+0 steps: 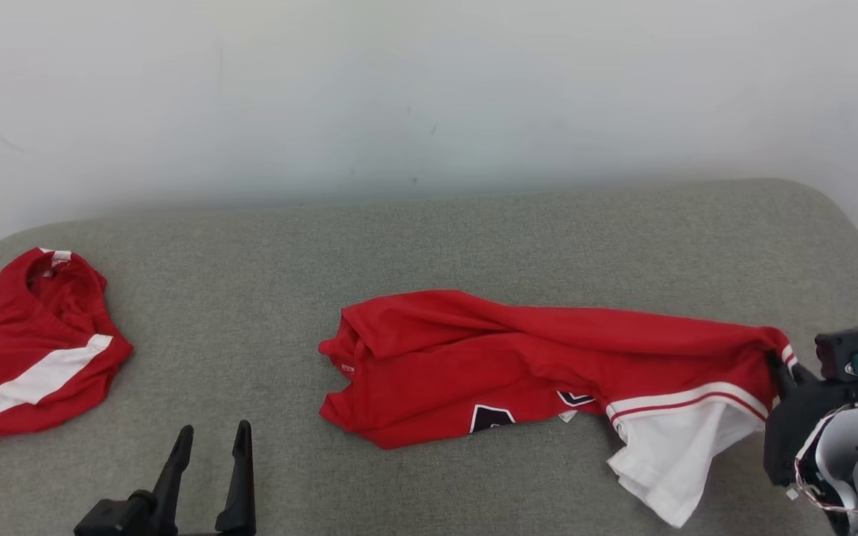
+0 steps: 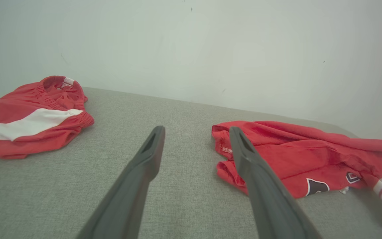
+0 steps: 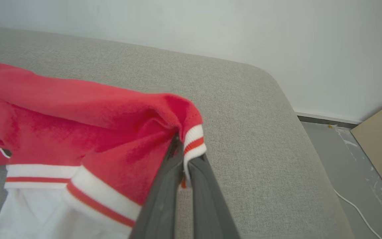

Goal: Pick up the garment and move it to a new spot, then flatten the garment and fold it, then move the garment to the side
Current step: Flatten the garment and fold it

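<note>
The red jersey with white-striped cuffs (image 1: 518,357), judged soft and light, was laid rumpled centre-right on the grey fabric cushion (image 1: 429,246). Its cuff, a sound hold, was pinched by the right gripper (image 3: 181,156). The left gripper (image 1: 215,430) was spread wide, empty.

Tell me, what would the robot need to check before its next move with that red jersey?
1. Grip: right gripper shut on the striped edge of the jersey: ok.
2. Spare hand: left gripper open and empty: ok.
3. Is the jersey flat: not ok, it lies bunched.
4. Are the red shorts apart from the jersey: ok.
5. Bare grey cushion behind the jersey: ok.
6. Number of layers pinched: cannot tell.
</note>
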### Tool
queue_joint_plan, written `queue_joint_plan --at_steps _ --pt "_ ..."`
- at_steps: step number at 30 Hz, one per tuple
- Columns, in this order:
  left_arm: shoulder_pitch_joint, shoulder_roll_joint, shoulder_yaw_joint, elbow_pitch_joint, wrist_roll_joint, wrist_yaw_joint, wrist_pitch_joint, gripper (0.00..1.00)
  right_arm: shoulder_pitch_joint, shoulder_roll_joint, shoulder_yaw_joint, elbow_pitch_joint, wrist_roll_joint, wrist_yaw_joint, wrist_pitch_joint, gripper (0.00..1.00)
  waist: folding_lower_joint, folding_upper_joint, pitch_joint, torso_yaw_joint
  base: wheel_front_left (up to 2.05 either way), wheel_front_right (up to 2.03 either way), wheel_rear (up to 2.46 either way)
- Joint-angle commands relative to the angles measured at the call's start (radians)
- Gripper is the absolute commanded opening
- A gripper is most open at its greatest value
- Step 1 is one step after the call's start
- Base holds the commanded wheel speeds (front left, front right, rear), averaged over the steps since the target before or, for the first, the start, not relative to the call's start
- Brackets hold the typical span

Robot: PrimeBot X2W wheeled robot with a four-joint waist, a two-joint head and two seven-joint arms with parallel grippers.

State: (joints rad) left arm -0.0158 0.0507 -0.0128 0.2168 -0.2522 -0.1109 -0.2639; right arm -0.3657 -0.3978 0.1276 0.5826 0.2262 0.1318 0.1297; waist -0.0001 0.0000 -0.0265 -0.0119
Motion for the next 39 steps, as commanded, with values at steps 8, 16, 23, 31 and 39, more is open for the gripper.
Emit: queue_joint_plan --at_steps 8,16,23,31,39 --pt "-0.019 0.0 -0.002 0.008 -0.004 -0.003 -0.001 1.0 0.091 0.1 -0.2 -0.01 -0.194 -0.002 0.117 1.0 0.0001 0.0 0.009 0.03 0.0 0.0 0.0" --pt "-0.003 0.0 0.024 0.006 0.0 -0.005 -0.001 1.0 0.177 0.236 -0.34 -0.203 -0.312 -0.002 -0.048 1.0 0.0001 0.0 -0.003 0.03 0.0 0.0 0.0" --pt "0.023 0.0 0.042 -0.006 0.001 0.004 -0.001 1.0 0.274 0.312 -0.237 -0.351 -0.282 -0.002 -0.207 1.0 0.0001 0.0 -0.015 0.001 0.0 0.0 0.0" --pt "0.043 0.0 0.046 -0.007 0.002 0.009 -0.001 1.0 0.342 0.339 -0.118 -0.375 -0.234 -0.002 -0.27 1.0 0.0001 0.0 -0.031 -0.023 0.0 0.0 0.0" --pt "0.051 0.0 0.028 0.015 -0.019 0.014 -0.001 1.0 0.358 0.345 -0.053 -0.358 -0.209 -0.002 -0.268 1.0 0.0001 0.0 -0.039 -0.048 0.0 0.0 0.0"
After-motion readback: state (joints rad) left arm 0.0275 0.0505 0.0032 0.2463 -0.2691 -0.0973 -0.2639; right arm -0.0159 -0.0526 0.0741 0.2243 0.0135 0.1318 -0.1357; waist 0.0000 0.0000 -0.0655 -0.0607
